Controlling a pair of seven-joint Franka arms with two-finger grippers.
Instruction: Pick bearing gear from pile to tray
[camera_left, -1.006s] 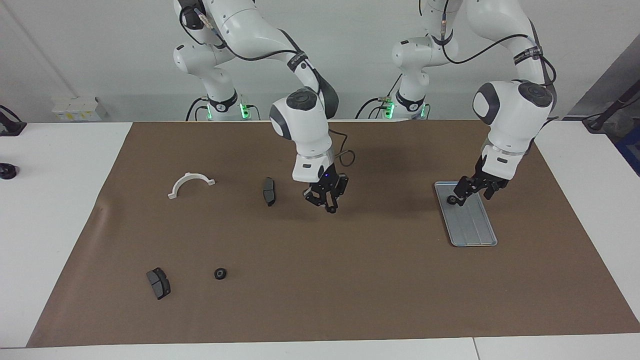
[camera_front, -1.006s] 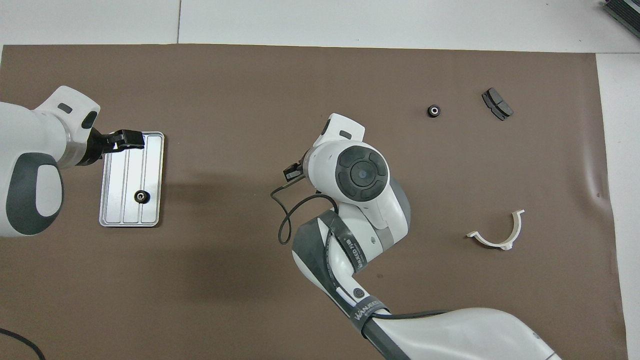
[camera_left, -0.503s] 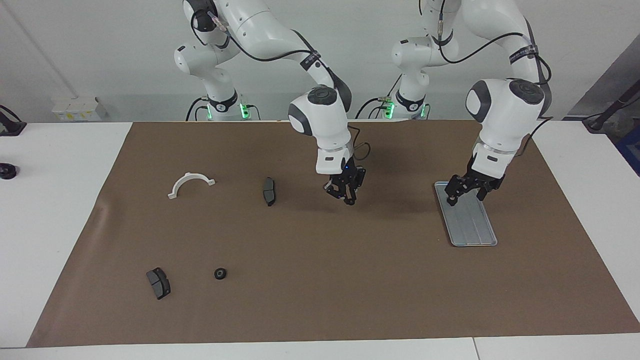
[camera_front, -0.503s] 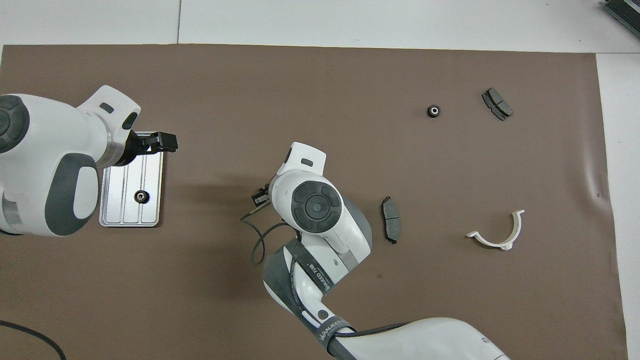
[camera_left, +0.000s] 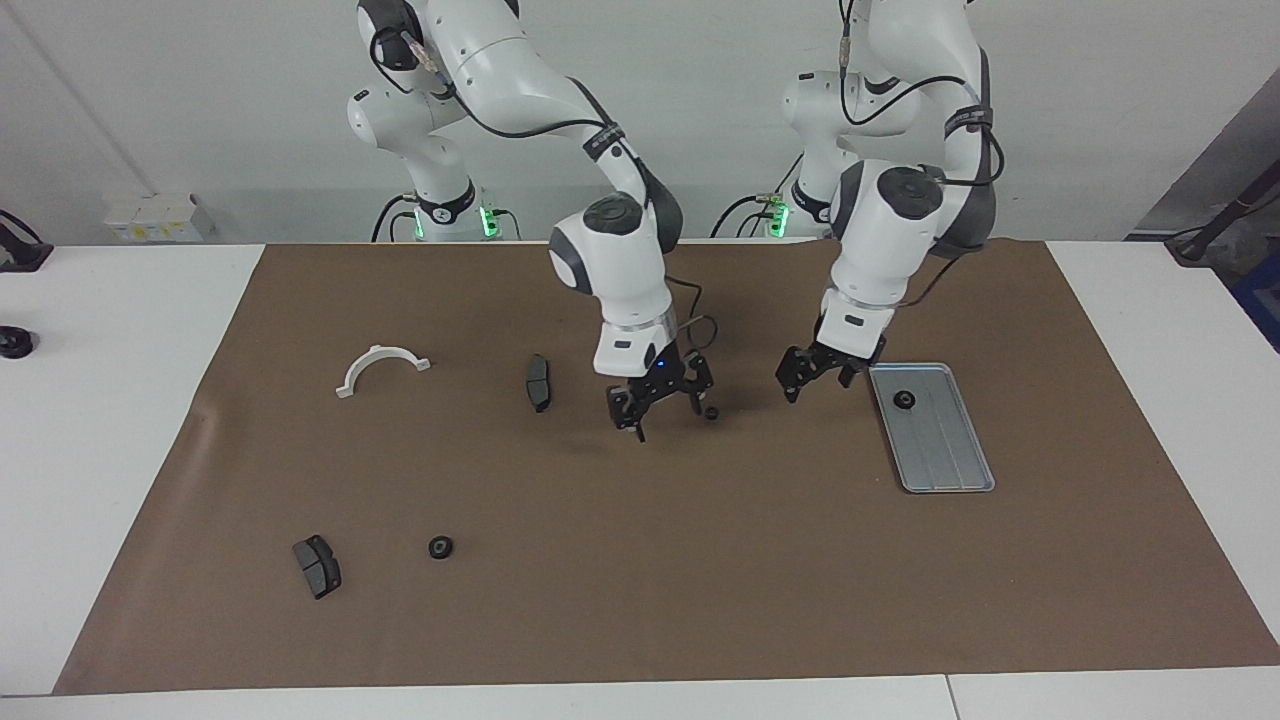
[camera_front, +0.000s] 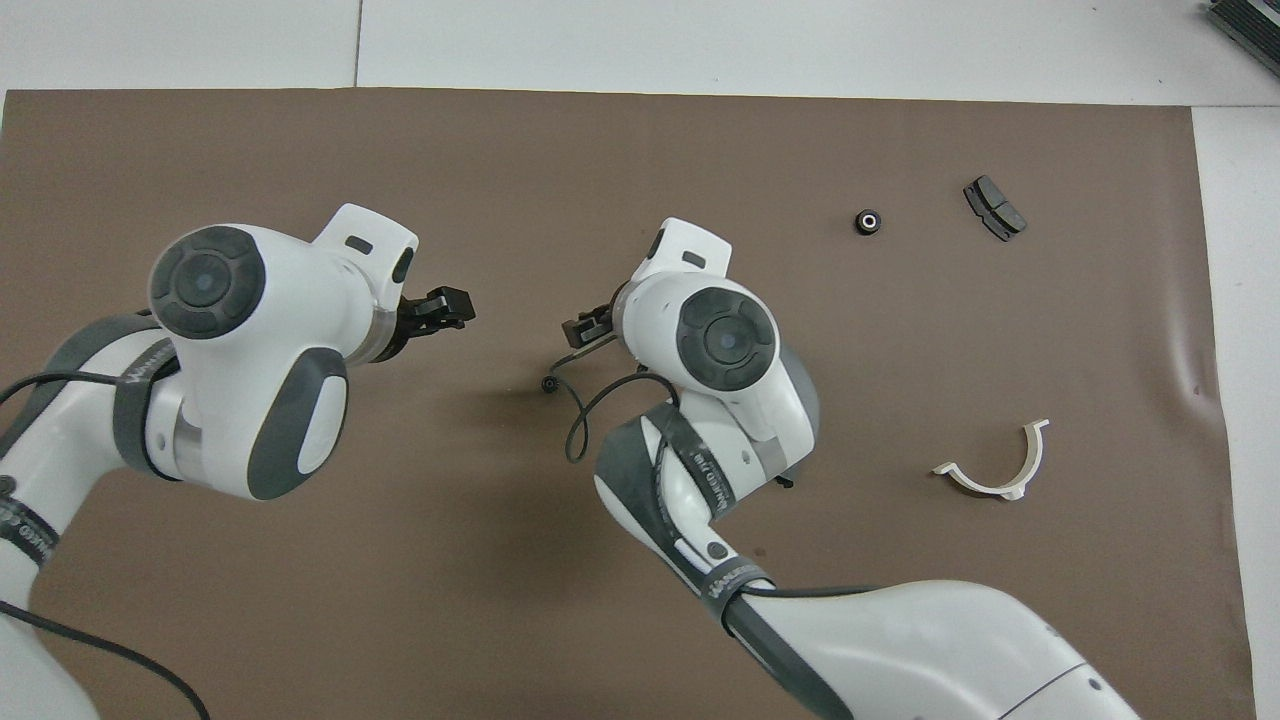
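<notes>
Facing view, frame centre: right gripper (camera_left: 663, 402), fingers spread, leaves a gear (camera_left: 711, 412) for the empty, open left gripper (camera_left: 818, 372) beside the tray (camera_left: 950, 468).

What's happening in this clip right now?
Two Franka arms are sorting small gears into a tray. One gear already lies in it. The right gripper, open, hangs low over the mat at mid-table beside a second gear. The left gripper, open and empty, hangs between that gear and the tray. A third gear lies farther out.

Tray (camera_left: 935, 440) hidden overhead by left arm.
</notes>
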